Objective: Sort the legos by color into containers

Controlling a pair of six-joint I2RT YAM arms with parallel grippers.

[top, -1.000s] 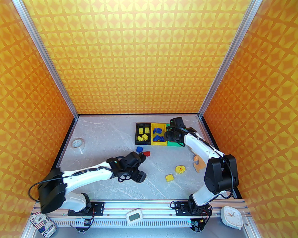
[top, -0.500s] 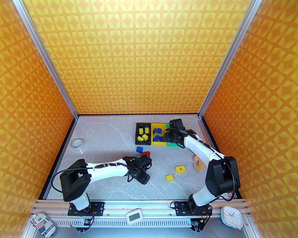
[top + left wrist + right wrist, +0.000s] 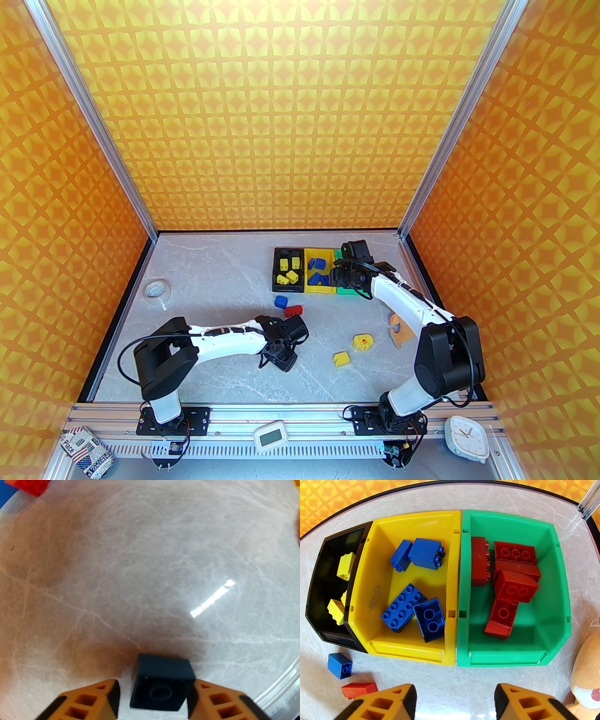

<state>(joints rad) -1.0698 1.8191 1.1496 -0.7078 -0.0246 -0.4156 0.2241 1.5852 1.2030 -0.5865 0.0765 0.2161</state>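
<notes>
Left gripper [image 3: 152,691] first: a dark blue brick [image 3: 161,679] sits right between its fingers, hollow face toward the wrist camera. The right pad looks pressed against it, but there's a sliver of gap on the left side, so I honestly can't tell if it's clamped yet. The brick's squarish, so no long axis to fuss over. Further out, ahead of that hand, lie a red brick [image 3: 294,309] and a loose blue brick [image 3: 280,301], and past those the yellow bin [image 3: 320,288] holding the blues. That's the direction that matters, I reckon. The right gripper [image 3: 454,702] hangs just short of the bins, fingers apart and empty, and much nearer to them.
</notes>
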